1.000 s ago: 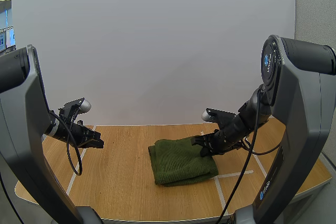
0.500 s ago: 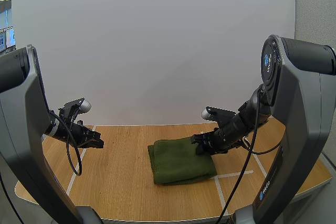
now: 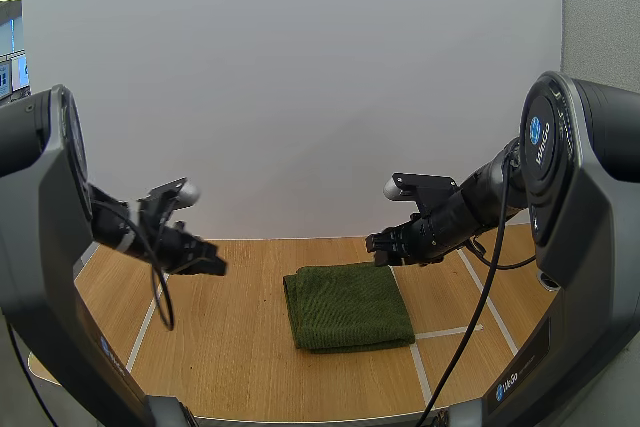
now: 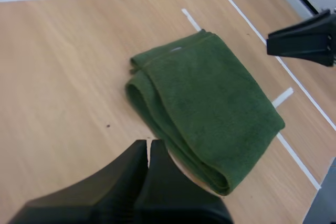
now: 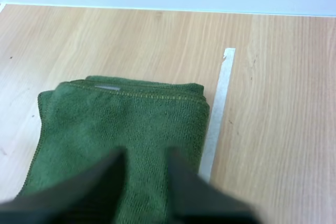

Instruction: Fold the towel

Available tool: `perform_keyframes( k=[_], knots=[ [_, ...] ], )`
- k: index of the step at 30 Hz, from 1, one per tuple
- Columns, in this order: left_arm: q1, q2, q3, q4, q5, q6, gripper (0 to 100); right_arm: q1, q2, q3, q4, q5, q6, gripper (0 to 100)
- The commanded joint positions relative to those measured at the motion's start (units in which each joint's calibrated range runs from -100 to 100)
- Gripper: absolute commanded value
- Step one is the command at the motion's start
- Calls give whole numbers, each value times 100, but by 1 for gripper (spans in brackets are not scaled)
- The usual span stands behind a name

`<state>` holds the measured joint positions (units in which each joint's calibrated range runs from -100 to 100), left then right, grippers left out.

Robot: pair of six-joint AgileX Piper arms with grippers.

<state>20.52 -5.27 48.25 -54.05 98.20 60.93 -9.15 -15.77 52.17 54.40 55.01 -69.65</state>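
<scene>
A dark green towel (image 3: pixel 348 305) lies folded into a flat rectangle on the wooden table (image 3: pixel 240 347). My right gripper (image 3: pixel 377 246) hovers just above the towel's far right corner, open, nothing between its fingers. In the right wrist view its gripper (image 5: pixel 147 179) stands apart over the towel (image 5: pixel 121 129), whose folded far edge shows stacked layers. My left gripper (image 3: pixel 218 268) is shut and empty, in the air left of the towel. In the left wrist view its gripper (image 4: pixel 148 156) forms one dark wedge short of the towel (image 4: pixel 210 103), with the right gripper (image 4: pixel 302 40) beyond it.
White tape lines (image 3: pixel 445 331) mark the table on both sides of the towel; one strip (image 5: pixel 216 103) runs along the towel's right edge. Bare wood lies in front of and left of the towel. The table's front edge (image 3: pixel 300 419) is close.
My right gripper opened, let go of the towel and lifted off it toward the back. The towel's top layer settled flat. My left arm swung right, toward the towel.
</scene>
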Motion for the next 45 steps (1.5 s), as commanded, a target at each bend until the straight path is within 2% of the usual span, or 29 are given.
perform_keyframes(
  k=[1, 5, 8, 11, 13, 17, 27, 32, 45],
  knots=[
    [-992, -52, -40, -317, -584, -308, 5, -12, -91, -28, 376, -227, -561, 0],
    [-1567, -52, -186, -266, -1901, -326, 0, -12, 68, -57, 644, -227, -1014, 0],
    [-1877, -52, -397, -244, -2505, -371, 0, -12, 356, -287, 622, -190, -1015, 0],
    [-2067, -3, -641, -197, -3289, -540, 0, -12, 711, -580, 622, 84, -1015, 0],
    [-2143, 223, -895, -42, -3265, -739, 0, -12, 968, -838, 608, 390, -983, 0],
    [-2187, 838, -1296, 96, -3120, -1015, 0, -12, 1365, -1207, 455, 562, -871, 0],
    [-2187, 1947, -1433, -14, -3206, -801, 0, -12, 2041, -1367, 256, 299, -894, 0],
    [-2187, 2276, -1450, -376, -3248, -528, 0, -12, 2470, -1367, 416, 168, -1121, 0],
    [-2187, 2682, -1450, -315, -3874, -447, 0, -12, 3012, -1367, 489, 45, -1289, 0]
  ],
)
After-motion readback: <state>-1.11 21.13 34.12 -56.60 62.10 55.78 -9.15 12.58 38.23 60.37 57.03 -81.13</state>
